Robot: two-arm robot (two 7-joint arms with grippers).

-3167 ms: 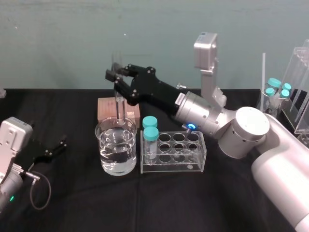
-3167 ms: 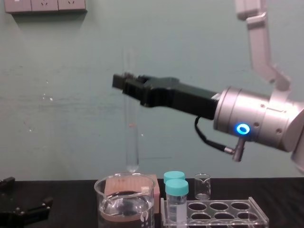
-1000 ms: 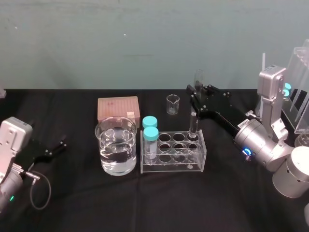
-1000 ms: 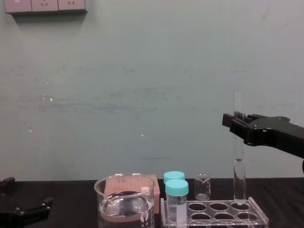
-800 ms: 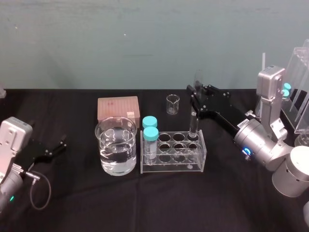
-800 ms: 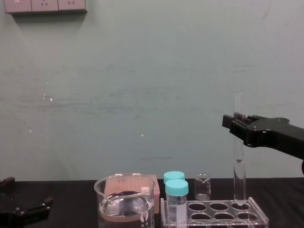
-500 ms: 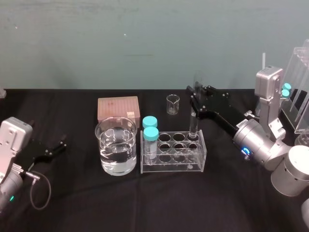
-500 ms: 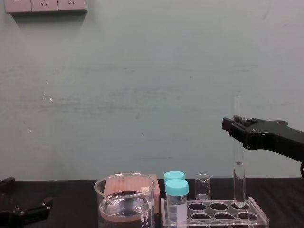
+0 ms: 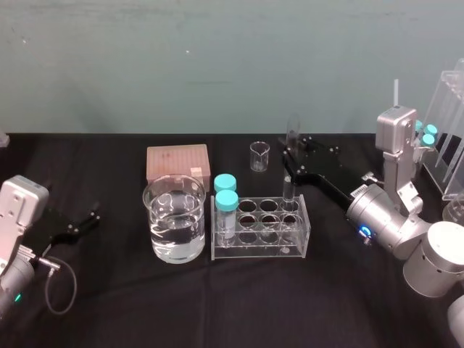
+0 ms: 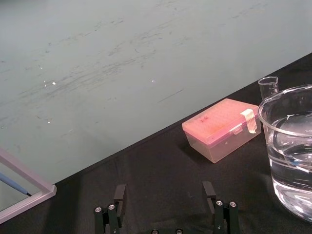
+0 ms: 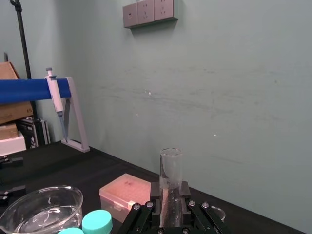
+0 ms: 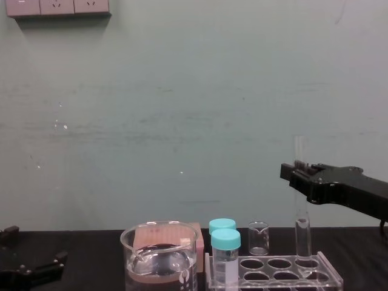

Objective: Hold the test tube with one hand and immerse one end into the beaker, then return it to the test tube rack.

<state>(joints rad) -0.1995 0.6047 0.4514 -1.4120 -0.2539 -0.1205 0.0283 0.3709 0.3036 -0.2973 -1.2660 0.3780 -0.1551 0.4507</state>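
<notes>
The test tube (image 12: 301, 233) stands in the rack (image 9: 259, 251), right of the beaker (image 9: 157, 219).

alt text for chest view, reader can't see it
The right end effector, reaching in from the right, is shut on the upright test tube, whose lower end sits in a right-end hole of the test tube rack. Farther left stand two teal-capped vials and the part-filled beaker; the left end effector lies open at lower left.

test tube rack (image 9: 259, 248) | left: 2 vials (image 9: 227, 201), beaker (image 9: 174, 226) | front: open
</notes>
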